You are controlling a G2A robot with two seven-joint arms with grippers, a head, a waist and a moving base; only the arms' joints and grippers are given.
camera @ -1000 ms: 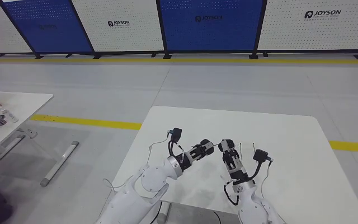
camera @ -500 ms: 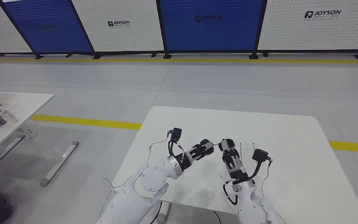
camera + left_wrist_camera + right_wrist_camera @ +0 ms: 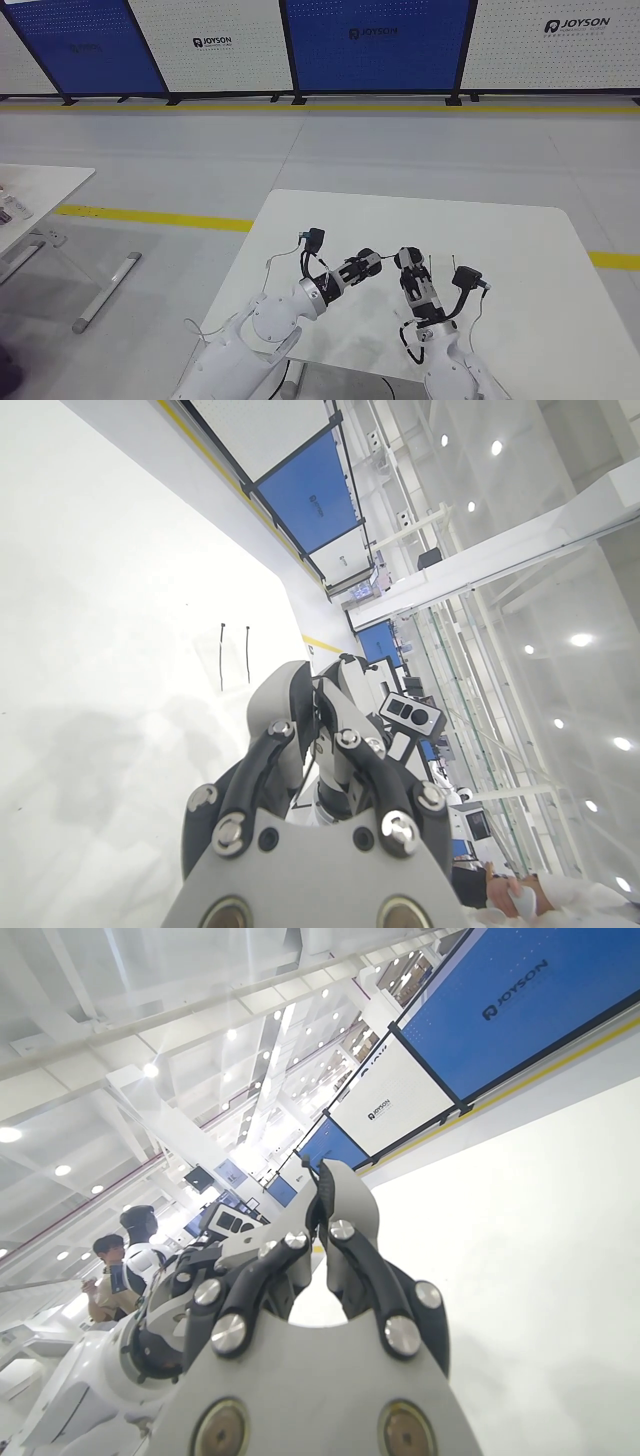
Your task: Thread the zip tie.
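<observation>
1. Thin black zip tie, pinched in the right gripper. Small square head pokes just past the fingertips, and the strap runs back down between the pads.
2. Right gripper jaws: closed tight on the tie, with no gap beyond the strap itself. Held up off the table, fingertips tilted upward.
3. Left gripper jaws: pressed almost together around a thin black strand that passes between the pads and trails back toward the wrist. Looks like the strap of the same tie, though where it joins cannot be made out.
4. From above: both grippers raised over the near middle of the table, fingertips pointing toward each other and just beside one another. Whether touching cannot be told.
5. From the left wrist: the right gripper's white fingers sit directly behind the left fingertips, very close.
6. Spare ties: two, black, lying flat on the white table beyond the grippers. Side by side, roughly parallel, not touching, heads at the same end, and apart from both grippers.
</observation>
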